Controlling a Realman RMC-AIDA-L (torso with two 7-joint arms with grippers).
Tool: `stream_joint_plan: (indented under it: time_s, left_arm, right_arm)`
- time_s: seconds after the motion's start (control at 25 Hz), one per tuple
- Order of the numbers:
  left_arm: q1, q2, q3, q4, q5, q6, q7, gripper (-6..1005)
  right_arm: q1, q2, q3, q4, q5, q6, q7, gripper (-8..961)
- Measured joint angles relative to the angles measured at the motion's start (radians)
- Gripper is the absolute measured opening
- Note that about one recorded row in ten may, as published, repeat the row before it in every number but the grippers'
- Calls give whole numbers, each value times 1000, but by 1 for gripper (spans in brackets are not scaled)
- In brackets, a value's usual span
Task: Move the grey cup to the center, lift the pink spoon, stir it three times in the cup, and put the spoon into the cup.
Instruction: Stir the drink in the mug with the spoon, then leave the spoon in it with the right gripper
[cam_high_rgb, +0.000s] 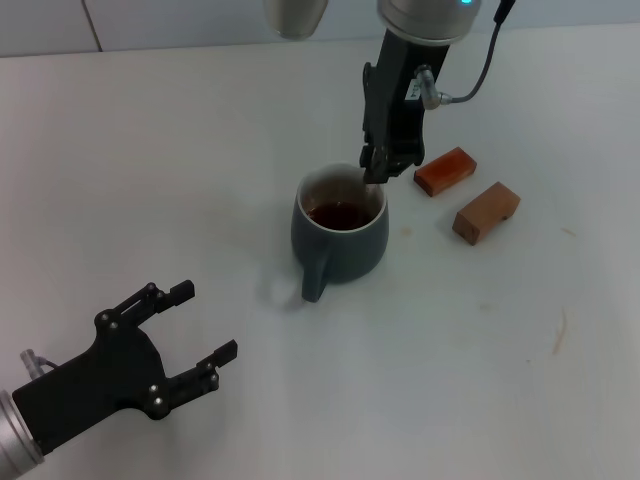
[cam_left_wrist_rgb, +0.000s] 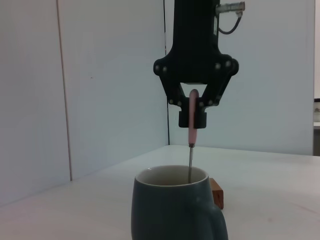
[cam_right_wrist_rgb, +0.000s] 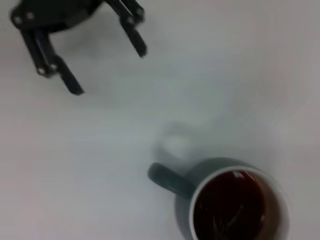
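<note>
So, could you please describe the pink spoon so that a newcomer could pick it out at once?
Find the grey cup of dark liquid mid-table; the right gripper hangs directly above it. The pink spoon is pinched upright there, its thin metal neck dipping into the cup. Its slim pale pink handle distinguishes it from the two brown blocks nearby.

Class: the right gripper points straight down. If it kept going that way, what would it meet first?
Most likely the grey cup: the right gripper hangs over its far rim, holding the pink spoon upright, spoon tip already inside. Exact depth is unclear.
</note>
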Motion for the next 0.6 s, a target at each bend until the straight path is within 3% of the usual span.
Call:
stream_joint_plan:
  time_s: [0.6]
  left_arm:
    - [3, -1, 2, 4, 5, -3, 0, 808]
  right_arm:
    - [1, 1, -7, 6, -11, 67, 13, 209]
